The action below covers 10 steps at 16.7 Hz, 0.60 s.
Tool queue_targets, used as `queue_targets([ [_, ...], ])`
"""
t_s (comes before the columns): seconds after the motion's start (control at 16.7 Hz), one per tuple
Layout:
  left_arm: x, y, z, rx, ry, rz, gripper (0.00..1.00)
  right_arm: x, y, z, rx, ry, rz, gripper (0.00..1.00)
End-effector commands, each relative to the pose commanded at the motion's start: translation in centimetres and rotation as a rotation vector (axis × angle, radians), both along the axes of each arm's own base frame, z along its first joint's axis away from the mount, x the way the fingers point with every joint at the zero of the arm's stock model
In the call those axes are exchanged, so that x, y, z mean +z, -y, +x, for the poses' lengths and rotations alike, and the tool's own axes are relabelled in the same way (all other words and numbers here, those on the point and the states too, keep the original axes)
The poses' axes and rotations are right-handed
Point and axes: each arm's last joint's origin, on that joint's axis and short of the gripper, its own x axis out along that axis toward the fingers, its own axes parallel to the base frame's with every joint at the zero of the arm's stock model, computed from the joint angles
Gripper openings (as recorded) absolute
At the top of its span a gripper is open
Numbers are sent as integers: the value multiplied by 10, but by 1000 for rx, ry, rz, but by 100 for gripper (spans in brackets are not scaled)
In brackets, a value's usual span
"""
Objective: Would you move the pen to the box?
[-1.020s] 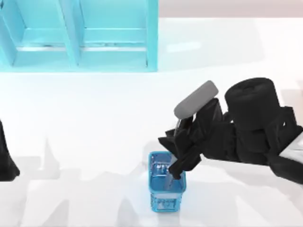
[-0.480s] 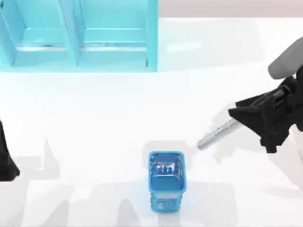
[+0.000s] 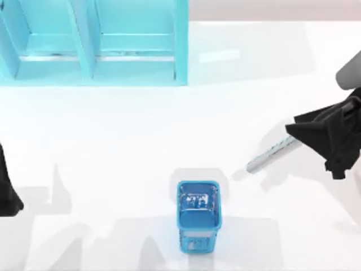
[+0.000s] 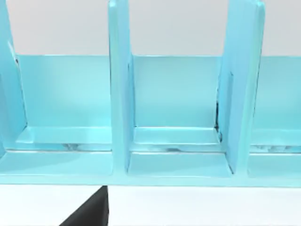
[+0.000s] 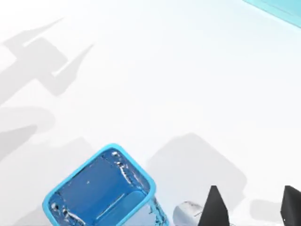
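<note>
Right gripper (image 3: 302,138) sits at the table's (image 3: 141,141) right side, fingers clamped on the pen (image 3: 273,153). The pen's silver-grey barrel with dark lettering sticks out of the fingers on a diagonal, its free end pointing toward the blue holder (image 3: 198,223). The gripped end is hidden inside the fingers. The pen is held off the table, with its shadow on the white surface beneath, and it is clear of the holder, up and to the right of it.

The blue holder stands upright near the table's front edge, open top up.

Right wrist view: the pen's grey end (image 5: 188,213) sticks out to the left of the 2 dark fingertips, with the holder (image 5: 101,190) close beside it.

The box (image 3: 93,42), a light-blue rack with upright dividers, sits at the table's far left, well apart from the pen. Left wrist view looks straight into its compartments (image 4: 174,108).

Left arm is parked at the table's left edge; cannot tell its finger state.
</note>
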Motion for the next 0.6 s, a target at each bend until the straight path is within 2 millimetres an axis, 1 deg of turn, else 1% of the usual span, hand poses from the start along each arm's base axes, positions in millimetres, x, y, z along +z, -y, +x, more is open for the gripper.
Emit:
queue_targets([
  [0.12,0,0,0,0,0,0,100,6,10,11,-40,-2,-45,0],
  [0.24,0,0,0,0,0,0,100,15,30,26,-111,-14,-114,0],
  [0.3,0,0,0,0,0,0,100,20,44,34,-156,-22,-153,0],
  [0.42,0,0,0,0,0,0,100,33,79,46,-259,-48,-236,0],
  [0.48,0,0,0,0,0,0,100,39,99,49,-312,-65,-278,0],
  [0.6,0,0,0,0,0,0,100,50,139,50,-409,-111,-354,0],
])
